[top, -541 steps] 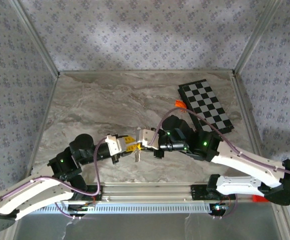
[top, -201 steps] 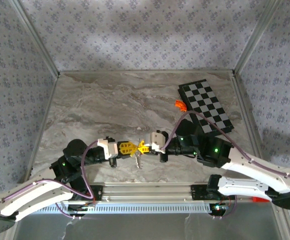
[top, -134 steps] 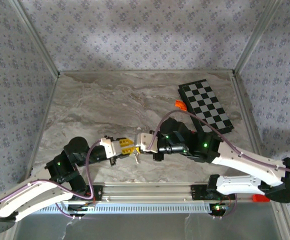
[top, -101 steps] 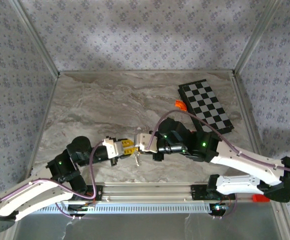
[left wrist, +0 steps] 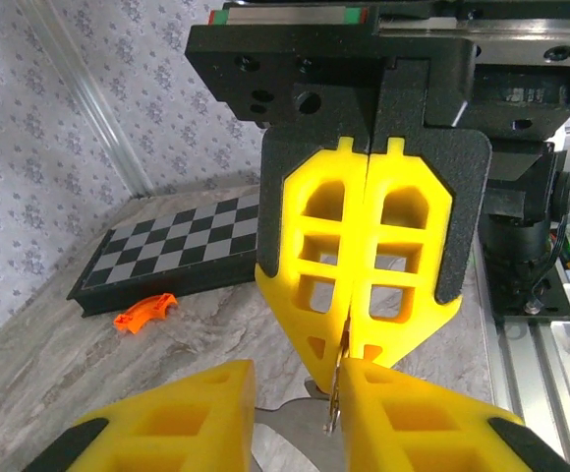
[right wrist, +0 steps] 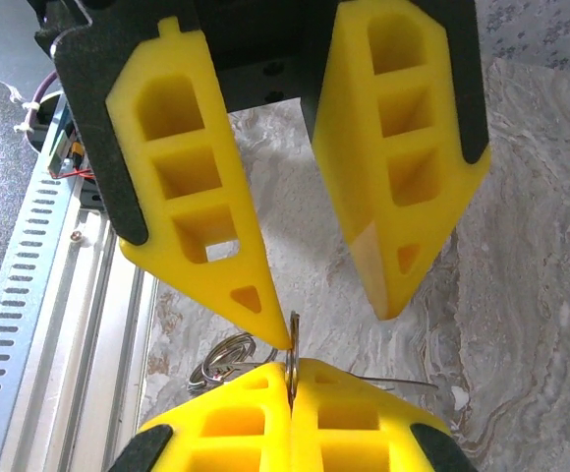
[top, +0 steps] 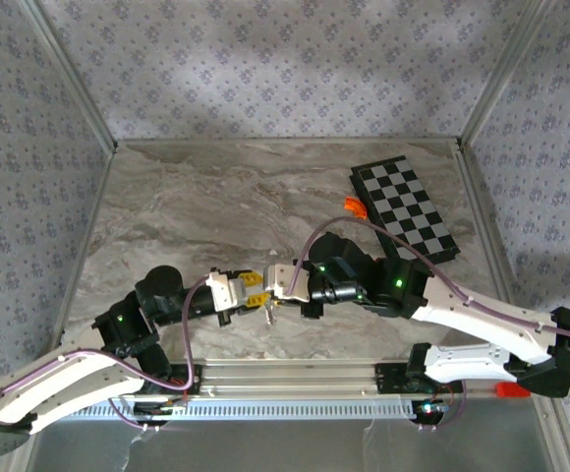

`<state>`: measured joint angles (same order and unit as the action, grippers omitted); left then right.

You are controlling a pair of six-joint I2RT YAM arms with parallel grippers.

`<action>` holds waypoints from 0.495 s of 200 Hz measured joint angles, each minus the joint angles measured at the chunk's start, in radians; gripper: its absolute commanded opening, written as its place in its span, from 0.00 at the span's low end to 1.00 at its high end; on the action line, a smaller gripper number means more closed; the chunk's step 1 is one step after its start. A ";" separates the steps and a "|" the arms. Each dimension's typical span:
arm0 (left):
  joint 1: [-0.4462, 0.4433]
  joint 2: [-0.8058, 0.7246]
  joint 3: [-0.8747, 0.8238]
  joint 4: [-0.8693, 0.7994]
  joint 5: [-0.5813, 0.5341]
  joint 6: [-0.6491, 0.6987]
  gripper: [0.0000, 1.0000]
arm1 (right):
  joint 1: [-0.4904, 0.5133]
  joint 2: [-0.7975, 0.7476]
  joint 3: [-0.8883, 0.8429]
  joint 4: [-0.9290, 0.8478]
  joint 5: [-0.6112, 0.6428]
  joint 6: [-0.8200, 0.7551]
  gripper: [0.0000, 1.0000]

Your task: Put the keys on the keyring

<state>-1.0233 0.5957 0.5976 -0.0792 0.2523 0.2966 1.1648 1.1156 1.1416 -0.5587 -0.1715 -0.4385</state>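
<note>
Right gripper (right wrist: 292,388) pinching keyring (right wrist: 293,339) edge-on; left gripper (right wrist: 332,320) spread, tips beside it

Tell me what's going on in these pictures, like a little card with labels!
Place: grey marble table
Left gripper: open, its fingertips pointing at the other gripper's
Right gripper: shut, pinching a thin metal ring, which looks like the keyring
Keys: small metal bits dangling just below where the fingertips meet
Checkerboard: lying flat at the far right of the table
Orange piece: on the table next to the checkerboard's left edge
</note>
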 measured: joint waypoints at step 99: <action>0.000 0.003 0.000 -0.007 -0.019 0.002 0.27 | -0.009 0.020 0.045 -0.024 0.005 0.000 0.00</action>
<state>-1.0233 0.5983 0.5976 -0.0864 0.2337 0.2985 1.1561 1.1358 1.1866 -0.5831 -0.1665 -0.4389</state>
